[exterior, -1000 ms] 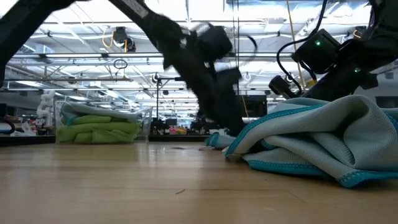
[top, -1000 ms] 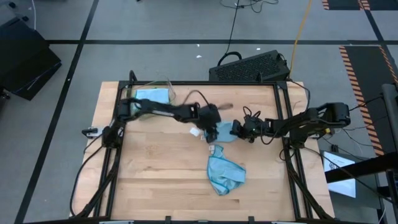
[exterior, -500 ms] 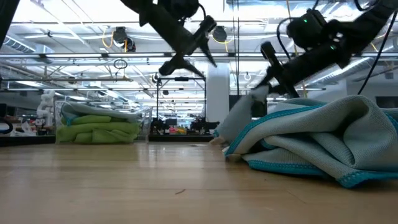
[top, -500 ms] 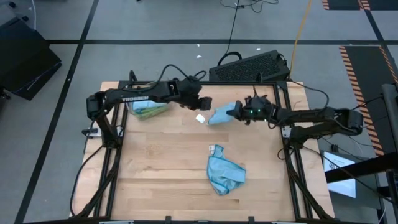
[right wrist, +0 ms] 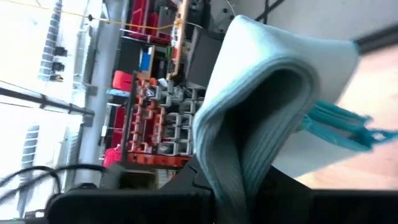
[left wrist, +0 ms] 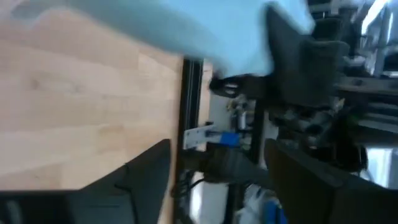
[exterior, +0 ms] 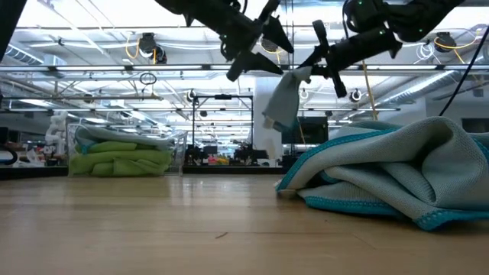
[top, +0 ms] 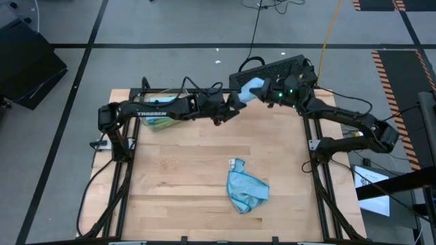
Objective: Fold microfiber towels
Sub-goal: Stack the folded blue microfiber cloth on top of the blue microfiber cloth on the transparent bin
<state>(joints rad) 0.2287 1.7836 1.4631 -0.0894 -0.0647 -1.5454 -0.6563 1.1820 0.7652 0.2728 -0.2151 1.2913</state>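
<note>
Even, bright overhead light covers the surface, with only soft shadows under the arms. In the low view, ceiling strip lights glare at twelve o'clock while the crumpled light blue towel at three o'clock sits sharp. The left wrist view is smeared throughout by motion blur. The right wrist view blows out white at nine o'clock.

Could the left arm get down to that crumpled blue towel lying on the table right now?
Probably yes: the crumpled blue towel lies in the open on the table, nothing around it. The left gripper is up at the far edge beside the right gripper's hanging towel.
</note>
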